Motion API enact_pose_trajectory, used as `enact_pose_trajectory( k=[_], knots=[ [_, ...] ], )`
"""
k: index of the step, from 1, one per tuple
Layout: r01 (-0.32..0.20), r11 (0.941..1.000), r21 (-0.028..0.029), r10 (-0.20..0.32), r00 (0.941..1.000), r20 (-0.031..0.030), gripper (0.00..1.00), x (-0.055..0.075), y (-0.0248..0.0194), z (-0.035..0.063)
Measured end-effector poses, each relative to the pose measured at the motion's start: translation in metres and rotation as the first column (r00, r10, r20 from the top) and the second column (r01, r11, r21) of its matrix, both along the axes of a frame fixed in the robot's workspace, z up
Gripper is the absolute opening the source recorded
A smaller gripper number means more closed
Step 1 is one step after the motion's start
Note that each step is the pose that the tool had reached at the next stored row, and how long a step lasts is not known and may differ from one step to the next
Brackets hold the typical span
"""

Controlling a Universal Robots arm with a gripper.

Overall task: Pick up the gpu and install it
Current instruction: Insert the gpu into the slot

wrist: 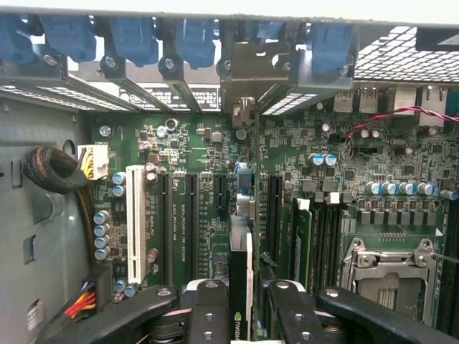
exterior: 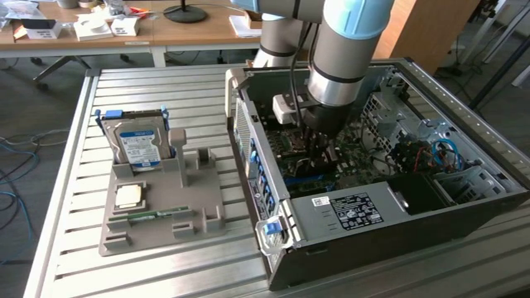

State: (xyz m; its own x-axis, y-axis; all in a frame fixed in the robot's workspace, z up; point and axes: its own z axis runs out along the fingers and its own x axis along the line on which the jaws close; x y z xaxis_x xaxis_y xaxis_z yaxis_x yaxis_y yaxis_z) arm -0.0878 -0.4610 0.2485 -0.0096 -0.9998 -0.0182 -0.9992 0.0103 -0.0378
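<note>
While the arm was reached down into the open computer case (exterior: 364, 205), the gripper (wrist: 247, 301) was seen partly closed, its fingers (wrist: 208, 312) clamped on either side of the gpu (wrist: 242, 287). In the wrist view the gpu was held on edge over the green motherboard (wrist: 201, 154), in line with the dark expansion slots (wrist: 190, 215) beside the white slot (wrist: 135, 222), its metal bracket (wrist: 247, 93) located at the case's rear wall. On the exterior view's left, the hard drive (exterior: 136, 143) was stood in the grey holder (exterior: 166, 211) on the slatted table (exterior: 74, 155).
</note>
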Motion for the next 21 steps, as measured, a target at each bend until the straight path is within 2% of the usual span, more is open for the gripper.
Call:
enact_pose_trajectory(
  k=[21],
  knots=[
    [0.000,1.0000,-0.0002,0.000,1.0000,-0.0002,0.26,-0.0026,0.0000,-0.0012]
  ],
)
